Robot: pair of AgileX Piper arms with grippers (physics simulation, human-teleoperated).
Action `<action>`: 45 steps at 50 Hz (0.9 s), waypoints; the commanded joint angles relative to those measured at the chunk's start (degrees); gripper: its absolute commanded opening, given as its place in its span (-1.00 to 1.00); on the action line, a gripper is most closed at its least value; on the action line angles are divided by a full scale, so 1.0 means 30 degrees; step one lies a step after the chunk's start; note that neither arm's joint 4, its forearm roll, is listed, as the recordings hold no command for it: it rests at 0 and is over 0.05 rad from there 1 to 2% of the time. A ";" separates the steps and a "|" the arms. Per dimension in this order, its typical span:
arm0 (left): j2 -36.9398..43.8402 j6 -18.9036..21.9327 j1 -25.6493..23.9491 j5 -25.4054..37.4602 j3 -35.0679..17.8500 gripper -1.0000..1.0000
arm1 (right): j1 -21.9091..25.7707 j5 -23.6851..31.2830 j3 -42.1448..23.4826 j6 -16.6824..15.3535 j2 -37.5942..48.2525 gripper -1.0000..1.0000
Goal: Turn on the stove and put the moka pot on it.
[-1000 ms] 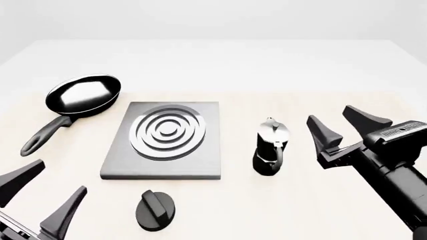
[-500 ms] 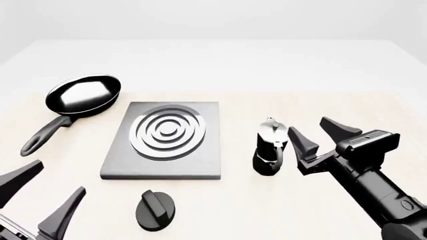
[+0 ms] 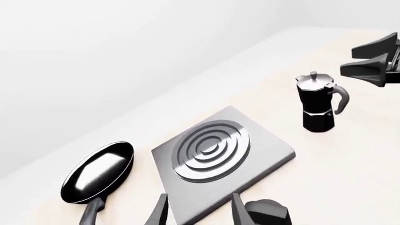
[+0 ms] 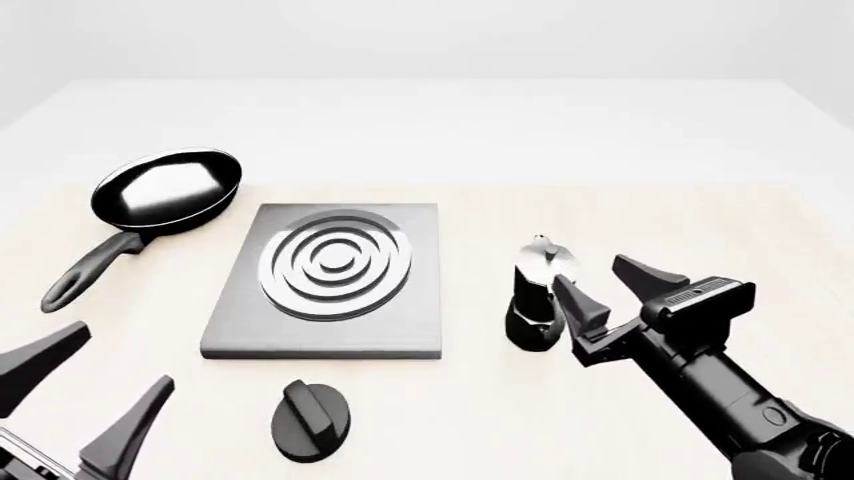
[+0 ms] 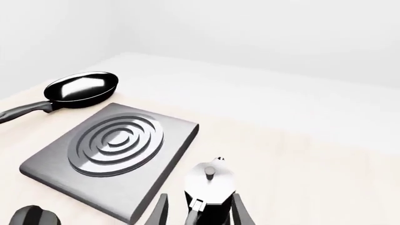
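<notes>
To the right of the stove [image 4: 327, 280], well clear of its edge, the moka pot [image 4: 537, 296] stands upright on the counter [image 4: 441, 140], its black handle turned toward the right end effector [image 4: 611, 292]. That end effector is spread wide and grips nothing; in the right wrist view its two fingers [image 5: 160, 212] flank the pot's body, but whether either touches it cannot be told. The step in hand looks like the grasp on the pot. To do it well, the fingers should settle around the faceted lower body or the handle, squarely and level, before closing, so the pot is not nudged over or twisted; a lift straight up should come before any move toward the burner rings. The left end effector [image 4: 83, 395] hovers open and empty on the near side of the stove, left of the black knob [image 4: 312, 421], which looks untouched, so the stove is likely not yet on. The frying pan [image 4: 150, 205] lies beyond the stove's left corner. Against half a second ago, the right end effector has advanced from just right of the pot to close alongside it; the pot, the knob and the left end effector have not shifted.
</notes>
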 commanded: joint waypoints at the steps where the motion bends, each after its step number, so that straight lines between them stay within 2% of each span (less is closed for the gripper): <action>1: 0.0093 0.0068 -0.0057 -0.0123 0.0121 1.00 | 0.0235 -0.0557 0.0133 0.0288 0.0641 1.00; 10: 0.0129 0.0084 -0.0077 -0.0091 0.0117 1.00 | 0.0042 -0.1205 0.0365 0.0349 0.1121 1.00; 13: 0.0074 0.0096 -0.0081 -0.0029 0.0111 1.00 | 0.0016 -0.2217 0.0440 0.0490 0.2283 1.00; 21: 0.0219 0.0080 -0.0156 -0.0214 0.0233 1.00 | 0.0045 -0.3158 0.0306 0.0662 0.3567 1.00; 45: 0.0142 0.0088 -0.0189 -0.0139 0.0179 1.00 | -0.0054 -0.4254 -0.0080 0.1045 0.5489 1.00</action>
